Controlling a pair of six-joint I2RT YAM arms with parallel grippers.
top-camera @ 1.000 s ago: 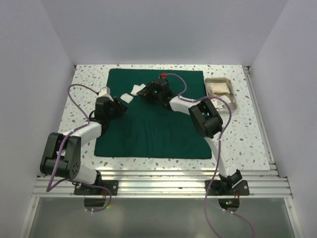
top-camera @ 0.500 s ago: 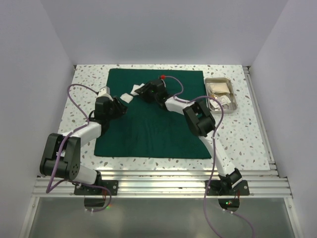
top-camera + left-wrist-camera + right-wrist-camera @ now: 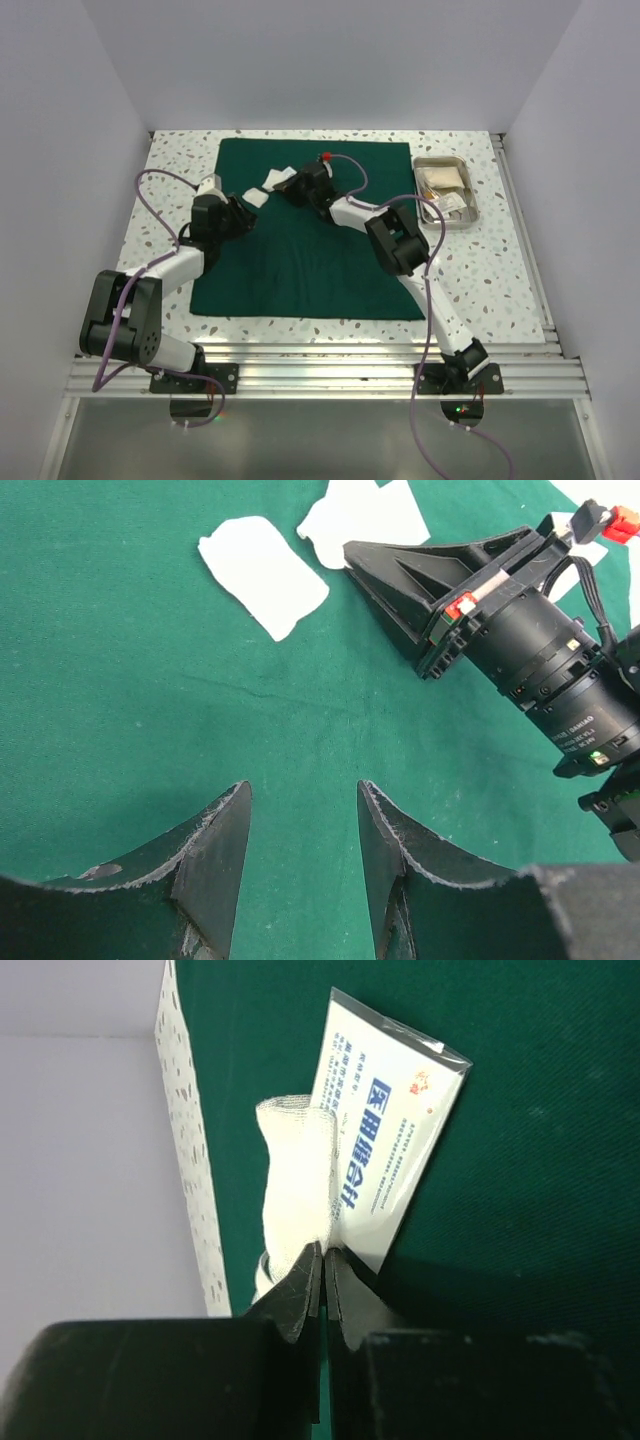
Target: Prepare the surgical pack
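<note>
The dark green cloth [image 3: 300, 270] lies flat across the table. My right gripper [image 3: 324, 1250] is low over its far left part, jaws shut on the near edge of a curled white gauze pad [image 3: 295, 1170]. That pad lies against a white printed packet [image 3: 385, 1130]. A second gauze pad [image 3: 262, 574] lies flat on the cloth a little to the left. My left gripper [image 3: 303, 800] hovers open over bare cloth, near that pad, with nothing between its fingers. The steel tray [image 3: 445, 160] sits at the far right. Scissors and forceps are out of view.
The tray holds several pale packets [image 3: 446, 182]. The right arm's forearm [image 3: 540, 670] reaches across the cloth close in front of my left gripper. White walls close in the speckled table [image 3: 500, 280] on three sides.
The right arm has swung left across the far part of the cloth, and its jaws have closed at the gauze pad. The left arm has not moved.
</note>
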